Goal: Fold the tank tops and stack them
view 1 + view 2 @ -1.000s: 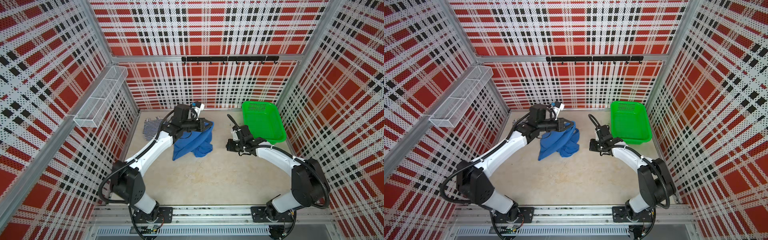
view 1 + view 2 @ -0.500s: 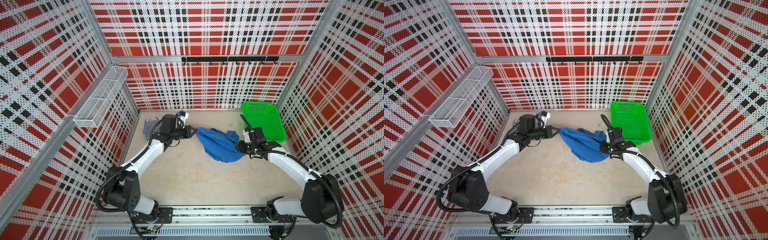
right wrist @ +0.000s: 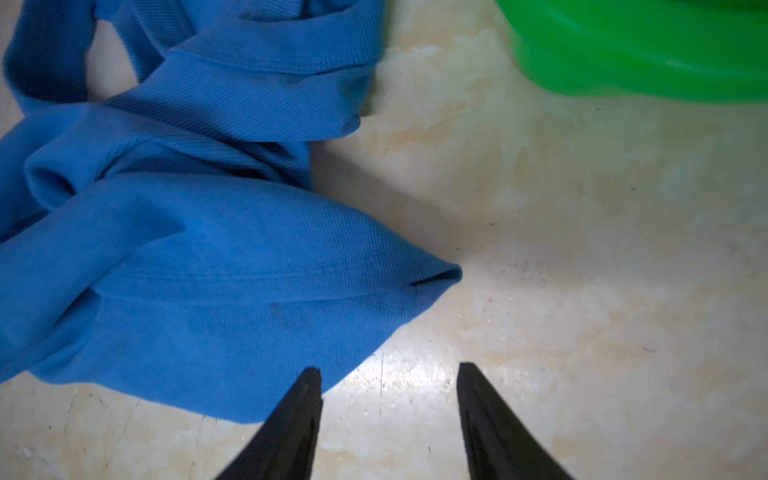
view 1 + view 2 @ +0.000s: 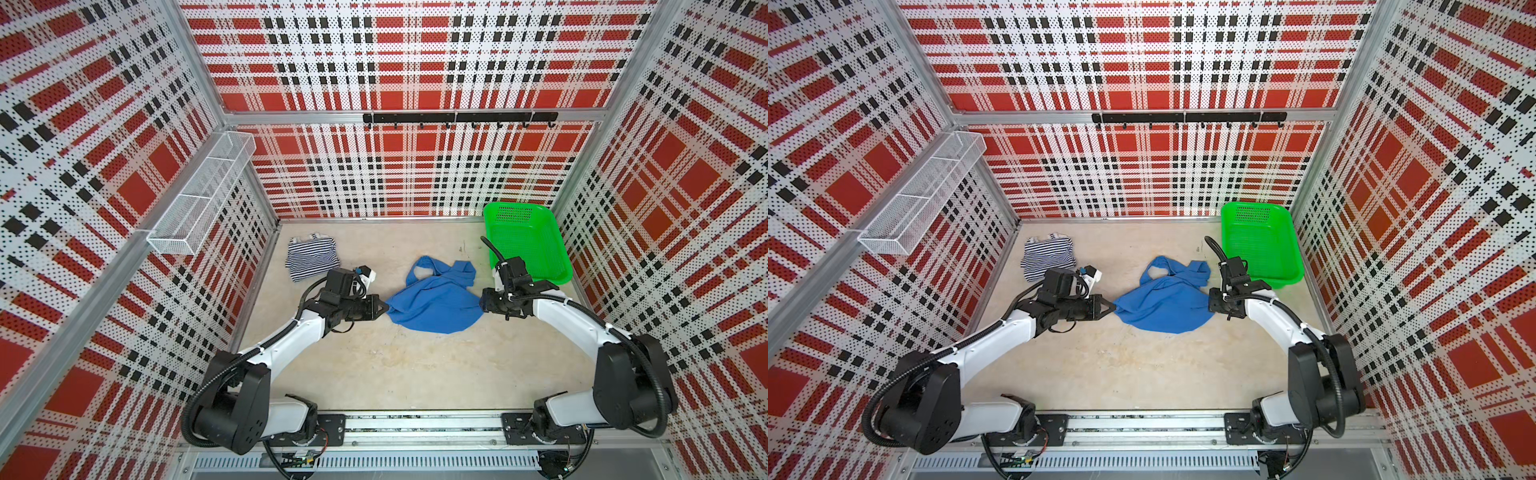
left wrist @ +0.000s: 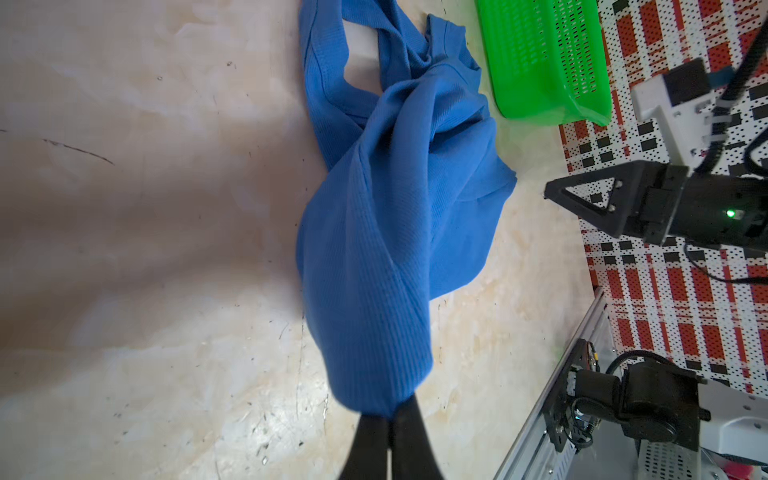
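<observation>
Blue top newly spread beside basket

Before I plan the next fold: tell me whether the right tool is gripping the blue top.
No, the right tool has its jaws apart, clamping nothing, and the blue top is held by the left tool.

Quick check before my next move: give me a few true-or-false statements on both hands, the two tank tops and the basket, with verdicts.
1. The left hand is shut on a corner of the blue tank top. True.
2. The right hand grips the blue tank top. False: its jaws stand apart, with only bare table between them.
3. The striped tank top lies in the green basket. False: it lies on the table near the far left corner, and the basket is empty.
4. The blue tank top lies rumpled between the two hands, not folded. True.
</observation>
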{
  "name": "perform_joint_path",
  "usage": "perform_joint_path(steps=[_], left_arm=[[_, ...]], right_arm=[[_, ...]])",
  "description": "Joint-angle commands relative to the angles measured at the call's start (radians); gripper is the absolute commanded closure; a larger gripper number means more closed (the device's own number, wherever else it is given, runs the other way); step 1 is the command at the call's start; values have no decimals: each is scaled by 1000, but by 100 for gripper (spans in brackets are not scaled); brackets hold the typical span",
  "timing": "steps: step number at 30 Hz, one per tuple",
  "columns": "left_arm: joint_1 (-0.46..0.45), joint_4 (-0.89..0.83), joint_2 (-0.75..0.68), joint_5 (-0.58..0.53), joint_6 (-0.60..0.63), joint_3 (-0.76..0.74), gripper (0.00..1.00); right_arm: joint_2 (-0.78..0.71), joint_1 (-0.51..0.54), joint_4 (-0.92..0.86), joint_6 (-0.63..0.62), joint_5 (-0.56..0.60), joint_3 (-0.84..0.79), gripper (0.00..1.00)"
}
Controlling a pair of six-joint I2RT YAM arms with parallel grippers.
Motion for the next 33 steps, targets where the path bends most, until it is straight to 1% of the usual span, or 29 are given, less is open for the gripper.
perform_joint_path(steps=[1, 2, 4, 5, 6, 7, 8, 9, 10, 11, 12, 13, 15, 18, 21, 24, 33], left_arm=[[-7, 16, -5, 2, 23, -7, 100], [-8, 18, -3, 2, 23, -7, 100], [-7, 20, -3, -4, 23, -11, 100], [-4, 19, -7, -8, 23, -17, 100], [2, 19, -15, -19, 23, -24, 100], [14, 21, -30, -29, 17, -33, 100], [28, 27, -44, -33, 9, -43, 100], [50, 39, -62, -41, -7, -54, 100], [73, 52, -83, -51, -21, -64, 100], [89, 62, -102, -50, -29, -69, 100], [138, 70, -122, -47, -33, -71, 100], [165, 73, -139, -47, -36, -68, 100], [205, 78, -163, -37, -36, -52, 100], [243, 79, -192, -31, -33, -14, 100], [266, 76, -208, -27, -30, 21, 100], [279, 73, -212, -24, -26, 44, 100], [320, 99, -212, 9, -53, 44, 100]], right_arm=[[103, -9, 101, -43, -46, 46, 40], [138, -8, 125, -47, -56, 57, 38], [203, -9, 136, -52, -63, 79, 38], [229, -9, 137, -48, -63, 85, 40], [241, -9, 141, -46, -68, 84, 44], [241, -8, 147, -41, -72, 81, 55], [230, -9, 150, -35, -69, 79, 74], [215, -9, 138, -31, -60, 85, 97], [190, -9, 115, -29, -51, 99, 100], [161, -7, 95, -31, -48, 114, 100], [124, -7, 70, -32, -48, 135, 100], [87, -7, 44, -35, -54, 164, 100], [14, -8, -4, -38, -75, 218, 100], [-98, -7, -21, -41, -132, 283, 100], [-189, -9, -33, -48, -165, 330, 100], [-257, -9, -35, -45, -204, 339, 100], [-364, -13, -71, -35, -173, 290, 100]])
